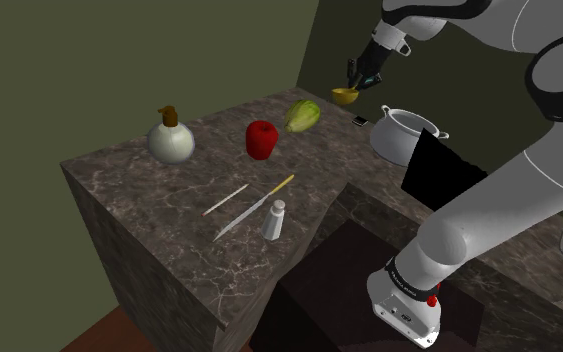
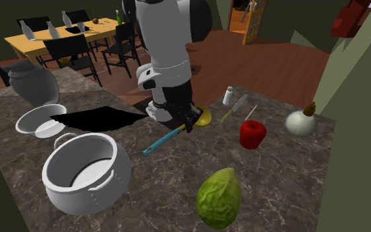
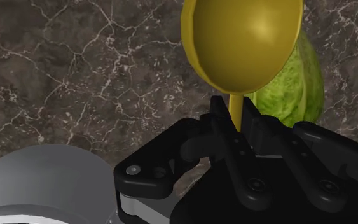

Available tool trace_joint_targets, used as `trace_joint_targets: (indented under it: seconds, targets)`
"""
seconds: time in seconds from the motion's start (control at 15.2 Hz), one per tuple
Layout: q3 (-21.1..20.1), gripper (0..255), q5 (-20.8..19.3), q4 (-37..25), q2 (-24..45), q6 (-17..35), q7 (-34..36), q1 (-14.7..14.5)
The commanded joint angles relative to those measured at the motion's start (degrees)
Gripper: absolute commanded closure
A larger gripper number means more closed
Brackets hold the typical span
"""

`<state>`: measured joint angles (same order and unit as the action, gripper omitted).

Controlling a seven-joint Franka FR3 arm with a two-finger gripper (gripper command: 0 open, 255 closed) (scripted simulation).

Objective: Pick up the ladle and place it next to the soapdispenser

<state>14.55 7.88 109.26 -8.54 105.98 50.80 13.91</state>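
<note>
A: Where to find the ladle (image 1: 344,96) at this moment?

B: Up in the gripper (image 1: 355,82), seemingly clear of the dark marbled counter (image 1: 159,195). Just beside the green vegetable (image 1: 303,116) and near the grey pot (image 1: 401,135). Well apart from the soap dispenser (image 1: 171,138), over at the shoulder view's left.

A: And the hand itself?

B: Clamped on the thin yellow stem, right under the bowl. Plain to see from the wrist camera: both black fingers (image 3: 220,130) pressing that stem between them, no gap.

A: So, what to fear from here?

B: Several things, probably. First, turning inside the grip. Such a narrow stem, pinched at one spot only, with little to stop it from rotating during a fast swing. Second, hitting something on the way. Notice the red apple (image 1: 261,139), sitting between here and the dispenser, round and easy to send rolling. Better to travel high.

A: And at arrival?

B: Knocking over the dispenser, a narrow neck on a round body, by coming down too close. Or landing on the thin utensils (image 1: 254,205) or the small shaker (image 1: 277,220), by drifting toward the near edge. Also letting go too high: bouncing, sliding off, ending no longer next to the dispenser.
</note>
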Motion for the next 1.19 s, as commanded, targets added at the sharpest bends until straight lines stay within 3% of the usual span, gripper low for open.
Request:
trace_joint_targets:
  seconds: [0.0,0.53,1.12]
  targets:
    - [-0.84,255,-0.24,0.55,-0.93,-0.16,1.48,-0.53]
    - [-8.05,255,-0.89,7.09,-6.68,2.25,12.83,-4.67]
    - [-16.57,255,-0.29,9.41,-8.57,4.26,25.51,-9.29]
